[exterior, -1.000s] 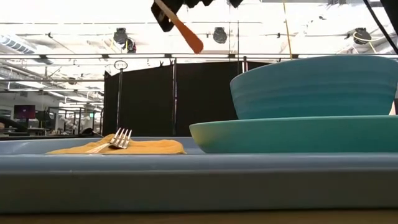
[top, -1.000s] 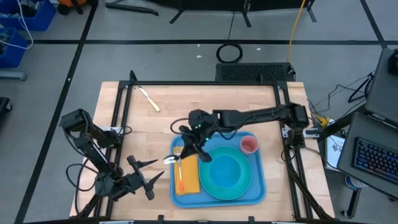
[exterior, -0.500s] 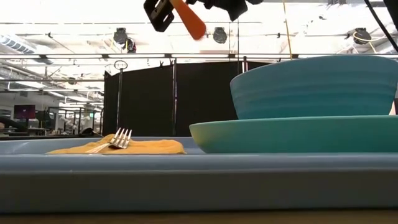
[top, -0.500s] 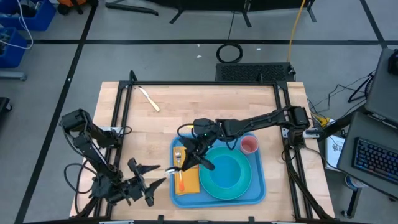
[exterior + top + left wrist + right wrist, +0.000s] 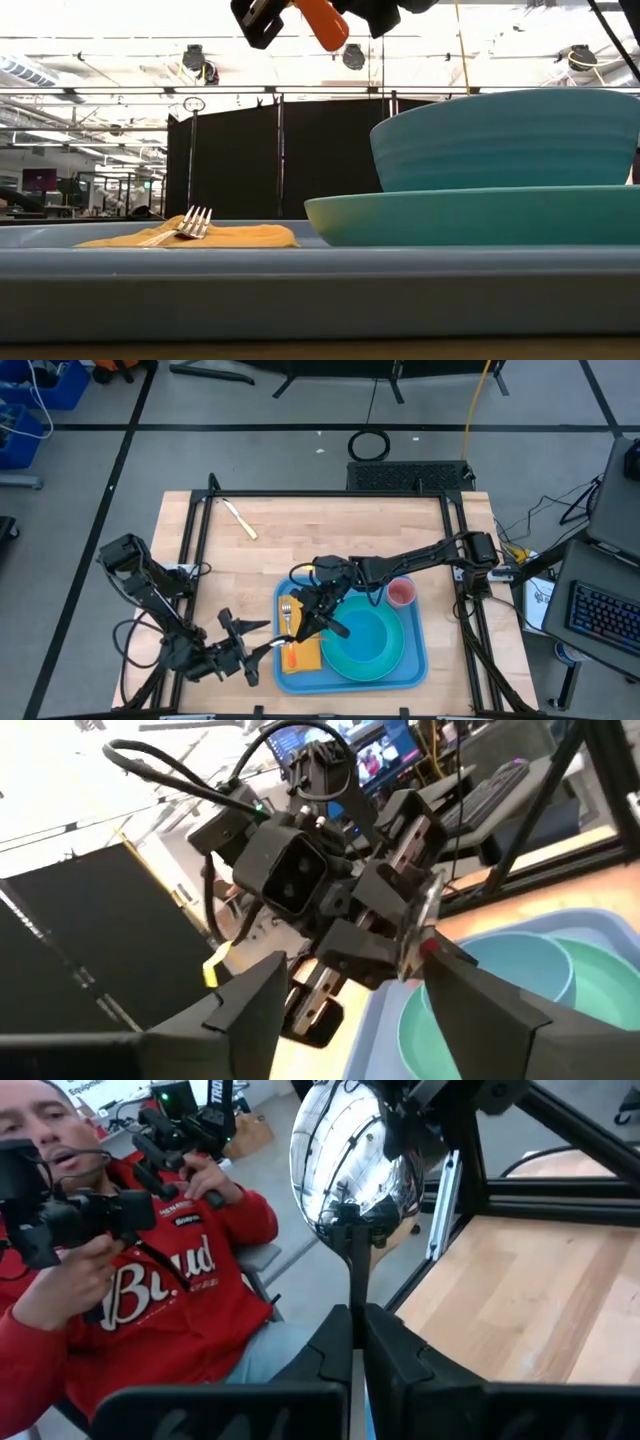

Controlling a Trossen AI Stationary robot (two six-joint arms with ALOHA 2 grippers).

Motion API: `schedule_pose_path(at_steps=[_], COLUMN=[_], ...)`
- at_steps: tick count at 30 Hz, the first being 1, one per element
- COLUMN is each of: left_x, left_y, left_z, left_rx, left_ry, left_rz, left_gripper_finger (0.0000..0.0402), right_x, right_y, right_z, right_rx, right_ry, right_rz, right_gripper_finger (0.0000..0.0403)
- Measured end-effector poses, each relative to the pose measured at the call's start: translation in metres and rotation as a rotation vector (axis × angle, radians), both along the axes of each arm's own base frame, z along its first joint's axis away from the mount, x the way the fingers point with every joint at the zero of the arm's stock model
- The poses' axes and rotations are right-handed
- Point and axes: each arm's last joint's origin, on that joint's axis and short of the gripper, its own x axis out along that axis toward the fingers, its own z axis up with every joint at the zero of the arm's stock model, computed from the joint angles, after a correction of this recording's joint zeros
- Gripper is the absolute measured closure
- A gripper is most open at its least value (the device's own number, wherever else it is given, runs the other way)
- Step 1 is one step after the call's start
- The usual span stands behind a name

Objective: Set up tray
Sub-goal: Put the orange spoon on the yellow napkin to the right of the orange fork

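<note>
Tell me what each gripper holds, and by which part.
The right gripper pinches a spoon at its thin neck just below the bowl. The left gripper is open, holding nothing.

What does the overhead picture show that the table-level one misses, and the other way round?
Only the high view: the wooden table, a pink cup on the tray, a loose utensil near the table's far edge, and the left arm, jaws open, beside the tray.
Only the low view: the room behind, with a dark partition and ceiling lights.
Both: the tray, yellow napkin, fork, teal plate with bowl, and the right arm above them, its jaws shut on an orange-handled spoon.
</note>
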Motion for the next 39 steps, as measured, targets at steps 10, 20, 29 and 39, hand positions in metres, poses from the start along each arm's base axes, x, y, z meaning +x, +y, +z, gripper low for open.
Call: schedule_pose_path(at_steps=[10,20,29,39], left_x=[0.001,0.014,0.013,-0.005], left_y=[-0.002,0.004,0.005,0.008], left_z=[0.001,-0.007,-0.004,0.014], left_rx=[-0.012,-0.035,-0.091,-0.170], left_ry=[-0.033,-0.018,-0.041,-0.061], left_rz=[-0.077,-0.102,-0.100,-0.007], left_gripper_finger=[0.0277,0.0357,0.0395,0.0398], right_x=[0.000,0.000,0.000,-0.005], right_y=[0.000,0.000,0.000,-0.003], right_z=[0.000,0.000,0.000,-0.022], right_rx=[-0.001,-0.002,-0.017,-0.069], right_ry=[-0.001,-0.003,-0.008,-0.083], right_rz=[-0.002,-0.002,-0.025,-0.131], right_gripper_finger=[0.0403,0.0403,0.0395,0.0361])
